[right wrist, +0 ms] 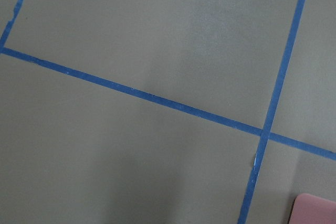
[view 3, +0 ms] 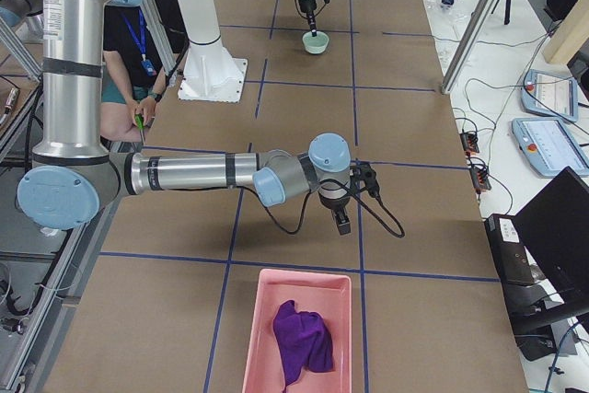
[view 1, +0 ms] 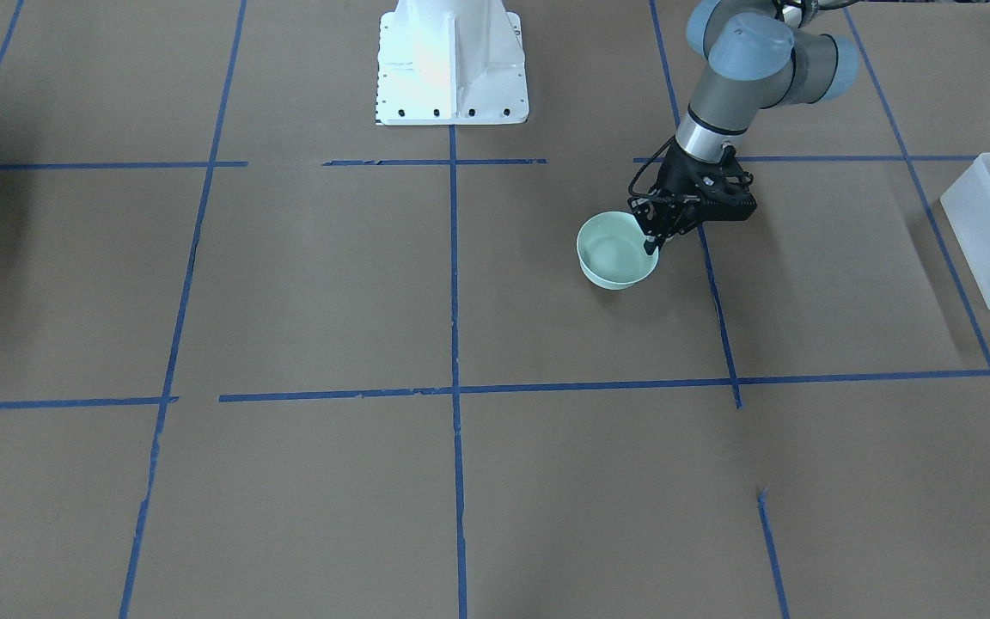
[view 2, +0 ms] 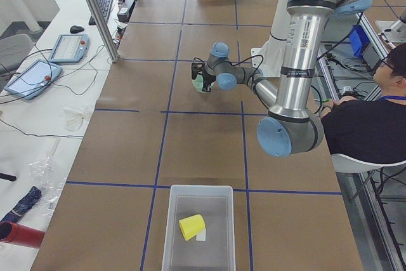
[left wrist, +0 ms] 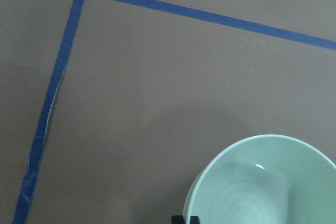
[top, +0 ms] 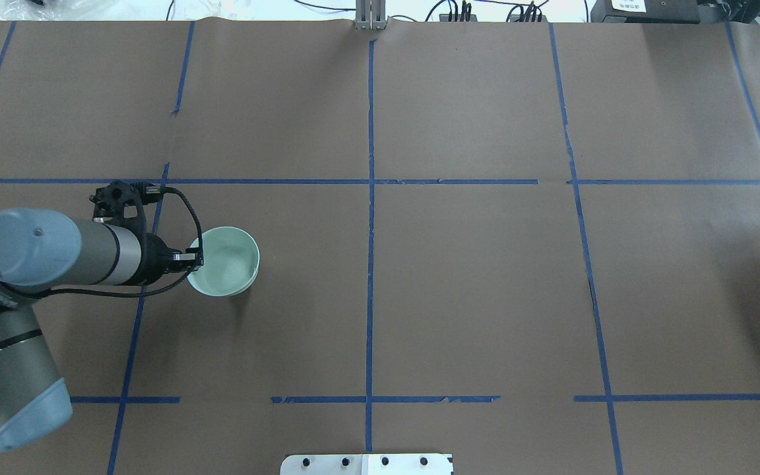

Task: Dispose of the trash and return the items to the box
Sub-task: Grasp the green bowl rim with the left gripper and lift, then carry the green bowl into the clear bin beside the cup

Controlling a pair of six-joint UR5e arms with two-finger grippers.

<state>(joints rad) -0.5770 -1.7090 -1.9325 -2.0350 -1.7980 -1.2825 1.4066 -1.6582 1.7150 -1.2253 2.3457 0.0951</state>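
Observation:
The pale mint-green bowl (view 1: 614, 258) sits left of the table's middle in the overhead view (top: 228, 264). My left gripper (view 1: 651, 246) is shut on the bowl's near rim, one finger inside and one outside; its fingertips (left wrist: 184, 219) show at the rim in the left wrist view, beside the bowl (left wrist: 262, 182). The translucent box (view 2: 196, 233) stands at the table's left end with the yellow cup (view 2: 191, 226) lying in it; it also shows in the front view (view 1: 989, 232). My right gripper (view 3: 340, 220) hangs over bare table; I cannot tell whether it is open.
A pink tray (view 3: 258, 356) holding a purple cloth (view 3: 302, 340) stands at the table's right end; its corner shows in the right wrist view (right wrist: 315, 209). The white robot base (view 1: 452, 69) is at the table's rear middle. An operator sits beside it.

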